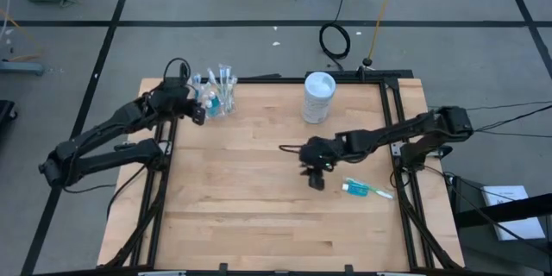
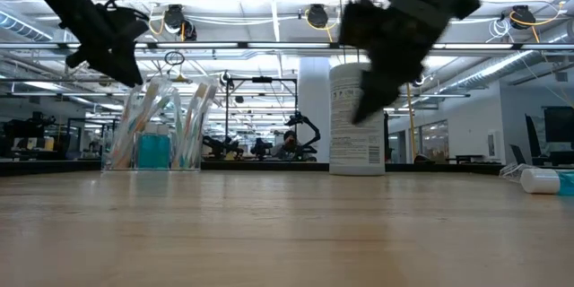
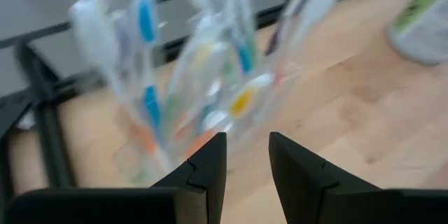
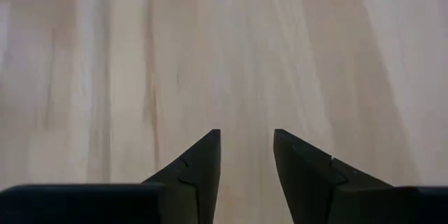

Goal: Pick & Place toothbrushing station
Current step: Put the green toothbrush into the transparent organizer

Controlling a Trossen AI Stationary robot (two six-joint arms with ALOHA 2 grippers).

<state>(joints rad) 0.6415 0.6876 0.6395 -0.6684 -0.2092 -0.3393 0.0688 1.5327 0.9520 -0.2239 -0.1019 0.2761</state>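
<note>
— Where is the clear cup of toothbrushes?

— It stands at the far left corner of the tabletop. The left end effector is just beside it, fingers apart, holding nothing. The brushes stand up and lean outward.

— And the right end effector?

— It hangs over the middle, fingers apart and empty. A blue toothpaste tube lies flat near it, toward the right edge, its long side running left to right. A white container stands behind.
</note>
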